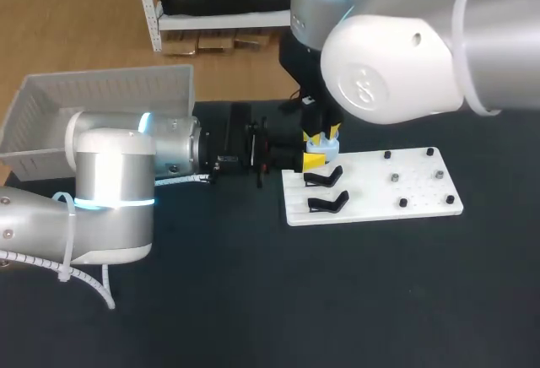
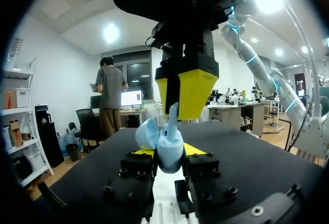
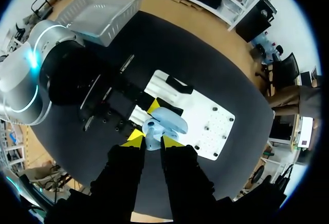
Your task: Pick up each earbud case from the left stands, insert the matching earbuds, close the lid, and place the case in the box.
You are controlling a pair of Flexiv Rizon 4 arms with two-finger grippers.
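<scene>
My left wrist view gives the closest look. My left gripper [image 2: 165,154] is clamped on the pale-blue, rounded plastic earbud case [image 2: 170,151], with one yellow-tipped finger on each side. The case's hinged lid [image 2: 147,133] is swung open and leans to one side. My right gripper [image 2: 180,106] hangs straight above it, fingers pinched on a slim pale-blue earbud [image 2: 172,118] whose lower end reaches into the open case.

The head view hides most of this. There my right arm covers much of the scene, and the case [image 1: 321,143] is only a small blue patch beside yellow tips, just off the far-left corner of the white flat board [image 1: 405,195]. That view does show the two black angled stands [image 1: 326,175] on the board's left part. It also shows the white plastic basket [image 1: 101,102] well apart at the far left of the dark table [image 1: 253,300].

My right wrist view looks down from above. My right gripper [image 3: 152,141] sits over the case [image 3: 167,123], whose glossy, smooth lid [image 3: 172,118] shows open, with the board [image 3: 205,116] beyond it.
</scene>
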